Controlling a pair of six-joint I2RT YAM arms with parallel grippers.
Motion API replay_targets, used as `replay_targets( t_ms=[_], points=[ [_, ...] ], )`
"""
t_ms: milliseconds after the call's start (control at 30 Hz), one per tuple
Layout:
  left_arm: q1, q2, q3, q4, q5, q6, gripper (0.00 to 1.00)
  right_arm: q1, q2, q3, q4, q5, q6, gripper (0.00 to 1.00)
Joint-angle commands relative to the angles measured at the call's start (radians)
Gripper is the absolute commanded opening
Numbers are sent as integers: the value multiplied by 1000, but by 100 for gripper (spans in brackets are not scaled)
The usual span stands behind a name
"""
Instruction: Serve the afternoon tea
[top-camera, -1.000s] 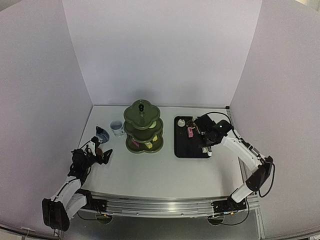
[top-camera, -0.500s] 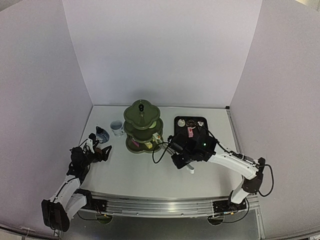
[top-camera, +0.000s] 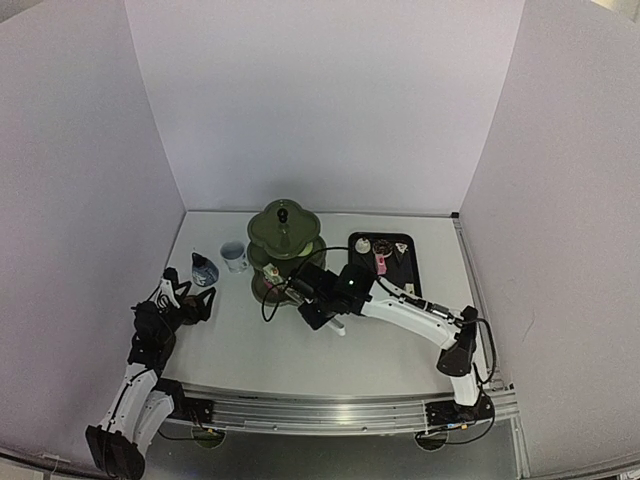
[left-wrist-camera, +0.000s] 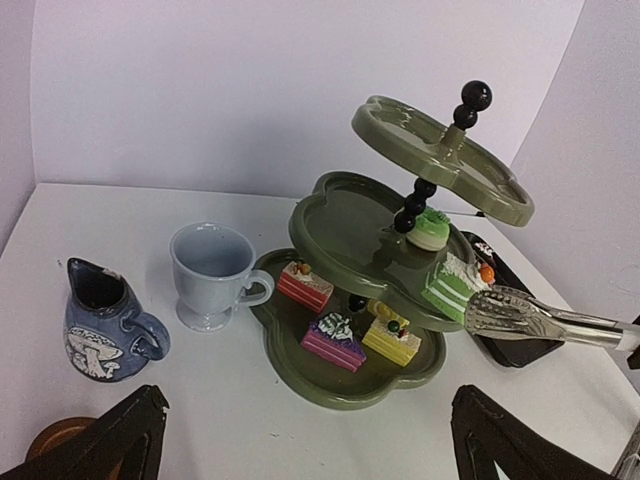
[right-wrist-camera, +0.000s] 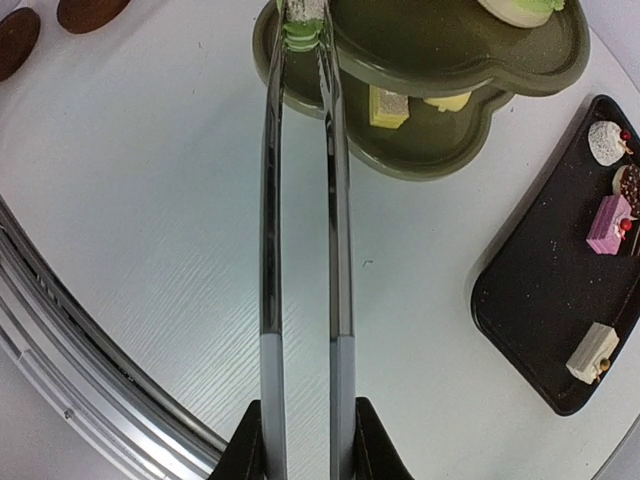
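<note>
Where the scene is viewed from above, the green stand (top-camera: 270, 232) is seen at centre, the white cup (top-camera: 233, 256) and blue jug (top-camera: 204, 270) to its left, and the left gripper (top-camera: 187, 296) spread wide at lower left. In the left wrist view, a green cake (left-wrist-camera: 448, 285) is shown at the middle tier's right edge, met by the tongs (left-wrist-camera: 540, 318). In the right wrist view, the tongs are clenched by the right gripper (right-wrist-camera: 300, 435) at bottom centre, their tips flanking that cake.
</note>
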Motion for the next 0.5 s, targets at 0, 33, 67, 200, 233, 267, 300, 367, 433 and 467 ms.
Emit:
replay_targets(
  t_ms=[0,33,67,200,233,267,300,367,433,467],
  points=[
    [-5,-16,6,-59,-79,16,100,-46,43,102,52,61,-7,1],
    [-5,-16,2,-57,-84,32,100,-54,53,113,55,62,-4,1],
    [-5,-15,-2,-53,-95,44,100,-60,64,123,59,63,-1,1],
    [-5,5,-7,-41,-139,53,100,-68,112,156,72,55,-3,1],
    [-5,7,-8,-39,-140,53,100,-69,127,166,74,51,-6,1],
    [-5,7,-9,-37,-138,53,100,-69,141,179,75,46,-9,1],
    [-5,6,-10,-35,-134,53,100,-68,155,190,77,42,-11,2],
    [-5,5,-11,-36,-130,55,100,-69,169,203,79,40,-11,2],
    [-5,2,-12,-37,-129,56,100,-68,179,214,83,39,-10,3],
    [-5,1,-12,-36,-127,56,100,-69,182,218,85,37,-10,4]
  ],
)
